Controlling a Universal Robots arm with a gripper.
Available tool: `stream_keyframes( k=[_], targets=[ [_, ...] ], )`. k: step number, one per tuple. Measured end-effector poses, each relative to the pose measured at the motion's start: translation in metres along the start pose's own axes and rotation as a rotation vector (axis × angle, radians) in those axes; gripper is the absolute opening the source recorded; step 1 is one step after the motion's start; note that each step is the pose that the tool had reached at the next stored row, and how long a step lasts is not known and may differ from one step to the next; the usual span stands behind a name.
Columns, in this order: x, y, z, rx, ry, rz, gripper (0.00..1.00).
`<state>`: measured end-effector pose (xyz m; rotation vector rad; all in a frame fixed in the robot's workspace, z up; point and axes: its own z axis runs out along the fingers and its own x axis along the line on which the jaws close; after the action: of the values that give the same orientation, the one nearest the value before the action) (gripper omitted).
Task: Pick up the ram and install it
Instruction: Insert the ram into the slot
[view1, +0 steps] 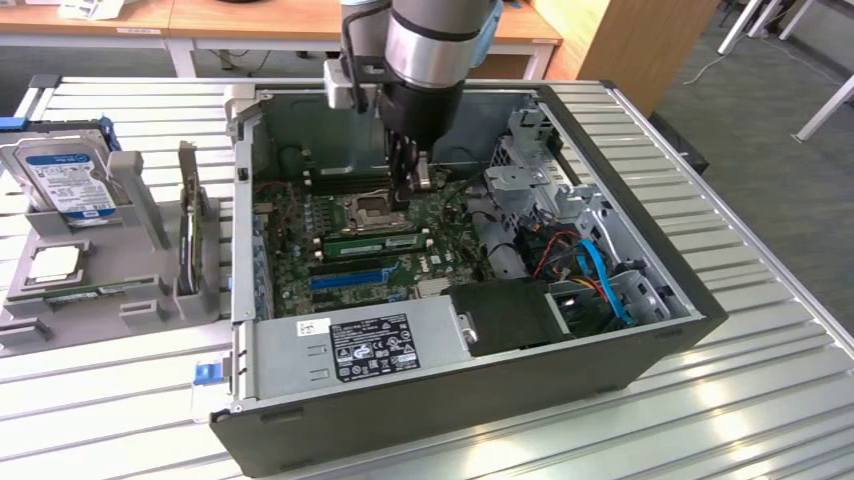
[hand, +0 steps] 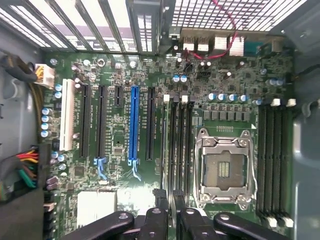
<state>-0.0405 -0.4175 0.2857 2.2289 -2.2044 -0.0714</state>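
One long, narrow green ram stick (view1: 378, 243) stands in a green motherboard (hand: 120, 75) slot; the black gripper (view1: 412, 178) hovers nearby, fingers parted, empty.

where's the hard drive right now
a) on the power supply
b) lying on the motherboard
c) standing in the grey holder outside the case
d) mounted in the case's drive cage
c: the hard drive stands in the grey holder at the exterior view's left, outside the open computer case.

The tool (view1: 418, 185) hangs over motherboard (view1: 300, 225), near ram (view1: 378, 243).
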Motion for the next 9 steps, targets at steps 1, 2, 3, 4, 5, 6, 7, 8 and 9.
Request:
stream_keyframes(
  k=[1, 2, 3, 4, 5, 6, 7, 8, 9],
  targets=[
    [0.0, 0.0001, -0.0032, 0.0, 0.0, 0.0, 0.19],
    [0.0, 0.0002, -0.0065, 0.0, 0.0001, 0.0, 0.19],
    [0.0, 0.0003, -0.0099, 0.0001, 0.0, 0.0, 0.19],
    [0.0, 0.0005, -0.0133, 0.0, 0.0001, 0.0, 0.19],
    [0.0, 0.0006, -0.0166, 0.0, 0.0001, 0.0, 0.19],
    [-0.001, 0.0007, -0.0199, 0.0, 0.0, 0.0, 0.19],
    [-0.001, 0.0008, -0.0232, 0.0001, 0.0, 0.0, 0.19],
    [-0.001, 0.0009, -0.0264, 0.0001, -0.0001, 0.0, 0.19],
    [-0.001, 0.0011, -0.03, 0.0001, 0.0, 0.0, 0.19]
  ],
)
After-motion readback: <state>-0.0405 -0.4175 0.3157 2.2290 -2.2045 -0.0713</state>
